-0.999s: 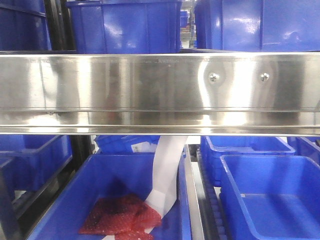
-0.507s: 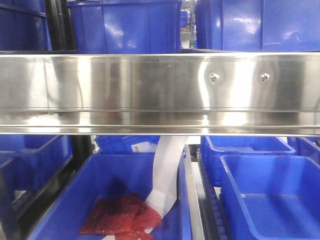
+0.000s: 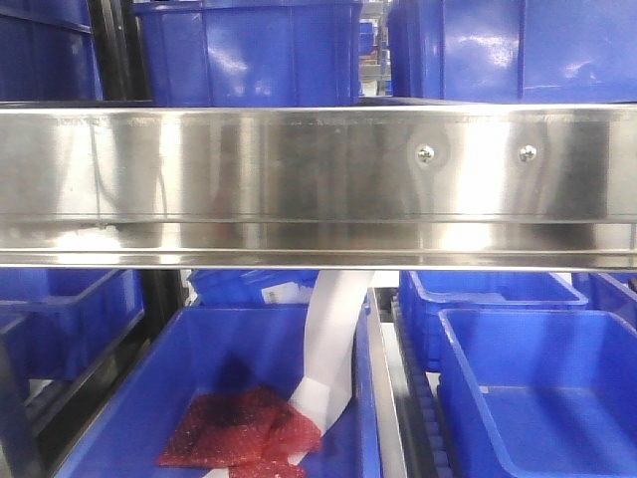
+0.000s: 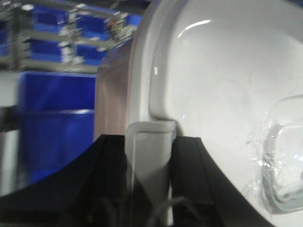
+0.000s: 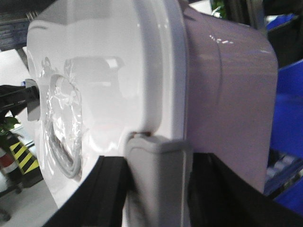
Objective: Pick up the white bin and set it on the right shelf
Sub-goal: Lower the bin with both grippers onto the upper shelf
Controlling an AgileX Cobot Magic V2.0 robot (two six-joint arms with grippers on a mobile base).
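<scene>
The left gripper (image 4: 149, 161) clamps the off-white, faintly pinkish plastic bin (image 4: 222, 94) at six o'clock on its lid rim. The right gripper (image 5: 158, 175) apparently pinches the opposite edge, its far pad hidden. Such shallow rim holds could slip, or the bin could strike the shiny stainless-steel shelf rail (image 3: 299, 179) at twelve o'clock.

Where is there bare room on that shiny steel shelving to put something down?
The bare floor of the lower-right blue plastic crate, under the shiny steel rail, is free. The blue crate left of it holds red bubble-wrap packets and a white paper strip. Above the rail, blue crates stand close together.
</scene>
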